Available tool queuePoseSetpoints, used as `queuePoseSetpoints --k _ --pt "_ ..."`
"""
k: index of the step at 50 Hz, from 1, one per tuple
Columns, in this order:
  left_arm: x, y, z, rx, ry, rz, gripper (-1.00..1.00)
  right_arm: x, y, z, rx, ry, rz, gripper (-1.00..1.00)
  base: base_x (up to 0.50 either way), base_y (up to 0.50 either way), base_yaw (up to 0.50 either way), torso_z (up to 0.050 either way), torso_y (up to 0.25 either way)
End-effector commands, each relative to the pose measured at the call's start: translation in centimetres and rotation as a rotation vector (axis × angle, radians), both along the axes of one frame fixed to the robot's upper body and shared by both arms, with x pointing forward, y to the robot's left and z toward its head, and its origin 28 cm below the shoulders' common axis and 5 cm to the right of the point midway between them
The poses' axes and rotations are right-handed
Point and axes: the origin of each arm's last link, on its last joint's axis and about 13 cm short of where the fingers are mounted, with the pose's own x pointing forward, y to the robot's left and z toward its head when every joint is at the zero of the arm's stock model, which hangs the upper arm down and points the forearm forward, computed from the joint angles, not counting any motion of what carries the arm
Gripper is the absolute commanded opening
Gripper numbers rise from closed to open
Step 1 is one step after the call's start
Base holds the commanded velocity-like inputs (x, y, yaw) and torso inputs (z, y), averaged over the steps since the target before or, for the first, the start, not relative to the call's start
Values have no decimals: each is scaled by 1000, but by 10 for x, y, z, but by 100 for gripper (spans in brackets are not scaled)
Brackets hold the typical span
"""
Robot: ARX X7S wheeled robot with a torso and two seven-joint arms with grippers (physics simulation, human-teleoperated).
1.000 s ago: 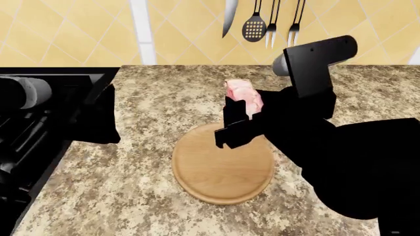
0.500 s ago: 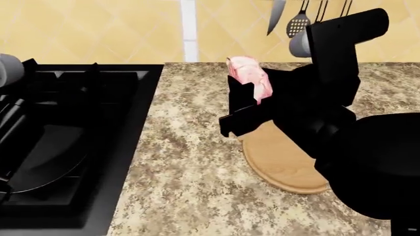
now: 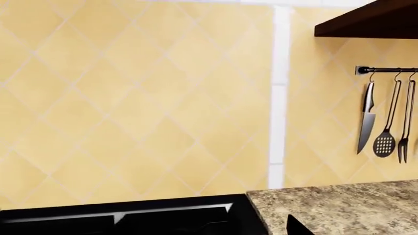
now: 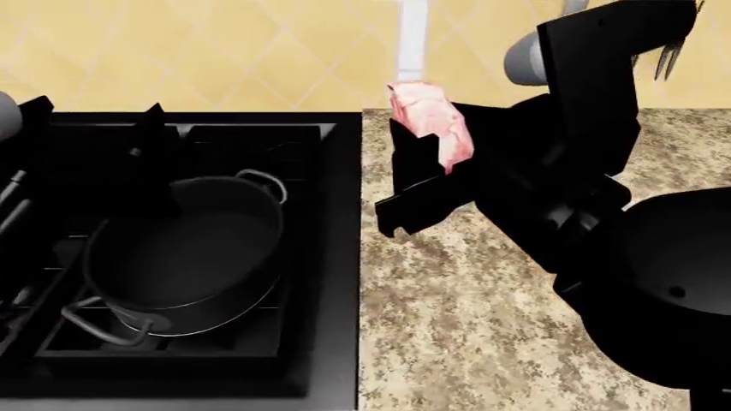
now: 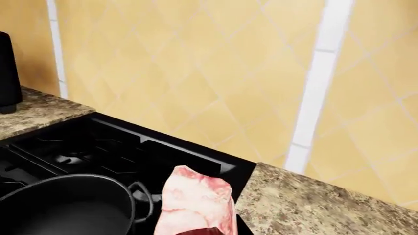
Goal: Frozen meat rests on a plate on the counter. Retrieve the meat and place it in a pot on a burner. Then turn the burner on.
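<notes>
Pickup's done: the right claw [image 4: 425, 163] is clamped on the frozen meat [image 4: 432, 122], carried high above the bench [image 4: 480, 325] edge, off the plate, which is out of view. Left to do: the drop into the pot [image 4: 183, 253], sitting empty on the stove at about eight o'clock from the meat, then the burner switched on. The meat is a pink-red chunk with paler marbling, standing upright in the grip. The left claw is open and empty.

Pink marbled frozen meat [image 4: 430, 125] held aloft beside the empty pot [image 4: 183, 257].
</notes>
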Motion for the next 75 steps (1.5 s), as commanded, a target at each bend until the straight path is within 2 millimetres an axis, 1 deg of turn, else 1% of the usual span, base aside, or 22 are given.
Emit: queuePoseSetpoints --k 1,17,36,48,56,62,66,69,75 --pt "-3 1 1 -3 -6 3 100 -3 1 3 -9 -20 5 -100 0 500 0 0 0" --pt "-2 4 -3 -12 0 6 100 -1 5 1 -21 -10 10 -100 0 500 0 0 0" --pt "-1 5 -5 -16 1 10 100 -1 5 0 -26 -7 14 -100 0 500 0 0 1" --pt "0 5 -7 -17 7 9 100 2 5 -2 -12 6 0 -100 0 500 0 0 0" --pt "0 5 -9 -21 14 6 100 8 5 -4 -16 67 -16 -100 0 0 0 0 1" --pt "2 5 -10 -27 19 0 100 18 5 2 -25 129 -40 -100 0 0 0 0 0" --pt "5 5 -11 -31 23 -6 100 29 2 5 -20 269 -76 -100 0 0 0 0 0" --pt "7 5 -12 -34 26 -11 100 36 -1 9 -35 323 -107 -100 0 0 0 0 0" --pt "8 5 -12 -34 28 -12 100 35 -7 28 -100 331 -141 -100 0 0 0 0 0"
